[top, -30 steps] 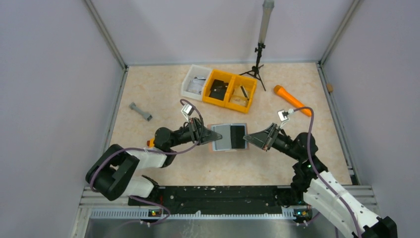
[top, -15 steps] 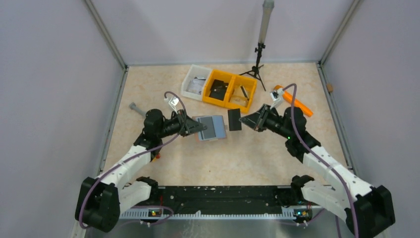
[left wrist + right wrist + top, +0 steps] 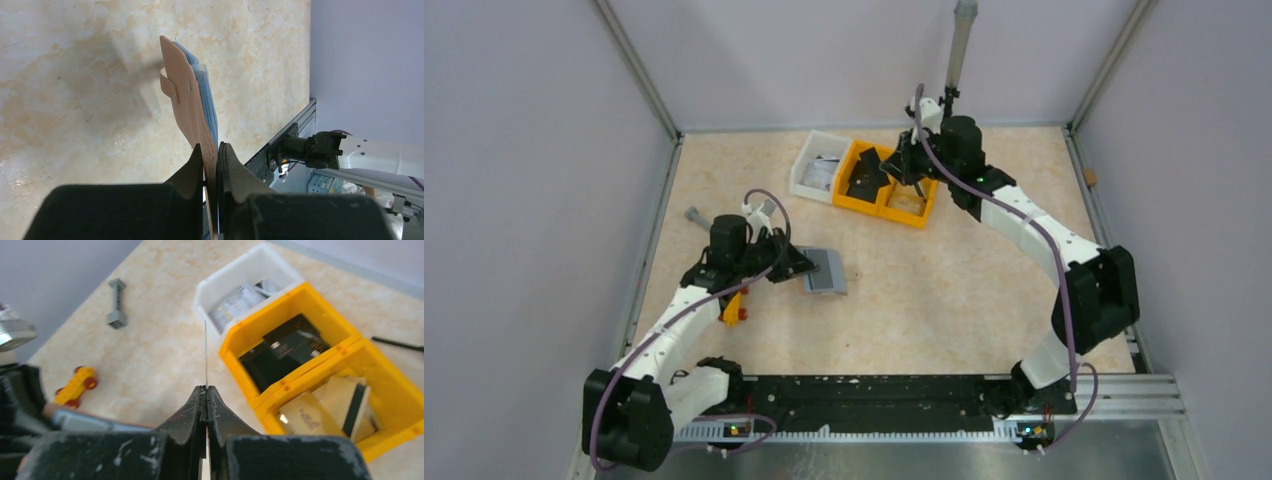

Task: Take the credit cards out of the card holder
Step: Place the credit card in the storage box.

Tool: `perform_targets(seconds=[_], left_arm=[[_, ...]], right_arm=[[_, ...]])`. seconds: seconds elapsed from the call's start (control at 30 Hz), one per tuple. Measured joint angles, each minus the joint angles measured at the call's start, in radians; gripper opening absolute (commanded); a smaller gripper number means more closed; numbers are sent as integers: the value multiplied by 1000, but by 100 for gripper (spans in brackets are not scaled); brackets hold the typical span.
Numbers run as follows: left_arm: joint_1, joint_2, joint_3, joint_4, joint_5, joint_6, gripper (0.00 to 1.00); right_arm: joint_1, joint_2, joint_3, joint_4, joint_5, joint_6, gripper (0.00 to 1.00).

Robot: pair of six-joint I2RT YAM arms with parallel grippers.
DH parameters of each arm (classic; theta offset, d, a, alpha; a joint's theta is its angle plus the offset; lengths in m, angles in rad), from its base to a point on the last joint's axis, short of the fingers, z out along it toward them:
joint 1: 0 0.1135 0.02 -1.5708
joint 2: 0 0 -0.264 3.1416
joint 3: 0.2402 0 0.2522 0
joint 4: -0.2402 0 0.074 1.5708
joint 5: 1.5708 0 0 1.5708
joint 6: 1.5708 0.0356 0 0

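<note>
The card holder (image 3: 828, 270) hangs over the table's left middle, pinched at one edge by my left gripper (image 3: 801, 266). In the left wrist view the holder (image 3: 187, 105) stands edge-on, reddish-brown outside with a small tab, pale blue inside, and my left gripper (image 3: 210, 148) is shut on it. My right gripper (image 3: 898, 165) is at the back, over the yellow bins (image 3: 876, 205). It is shut on a thin credit card (image 3: 205, 352), seen edge-on and sticking straight out of the right gripper (image 3: 206, 388). Whether other credit cards are in the holder is hidden.
A white bin (image 3: 240, 277) stands beside the yellow bin (image 3: 345, 360), the white one holding pale grey items, the yellow one dark and tan items. A grey dumbbell-shaped piece (image 3: 116, 307) and a yellow toy car (image 3: 732, 308) lie at the left. A black tripod (image 3: 944, 110) stands at the back wall.
The right gripper pulled the black card out of the holder and carried it back over the yellow bins. The left gripper drew the holder leftwards and nearer.
</note>
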Motion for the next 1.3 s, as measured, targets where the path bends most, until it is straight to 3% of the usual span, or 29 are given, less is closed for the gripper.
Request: perform_targets(seconds=[0.2, 0.37, 0.63, 1.07, 1.17, 1.3], left_arm=[[14, -14, -2, -17, 10, 16, 0], [14, -18, -18, 7, 28, 16, 0], [25, -18, -21, 11, 32, 16, 0], [31, -17, -21, 12, 37, 17, 0], [34, -17, -21, 13, 40, 17, 0], [36, -17, -21, 13, 46, 17, 0]], right_arm=[[25, 210, 230, -59, 109, -188, 0], [86, 344, 340, -76, 285, -378, 0], [159, 469, 360, -13, 498, -595, 0], [199, 617, 362, 170, 688, -837, 0], [206, 631, 360, 179, 698, -862, 16], [207, 633, 362, 188, 705, -873, 26]])
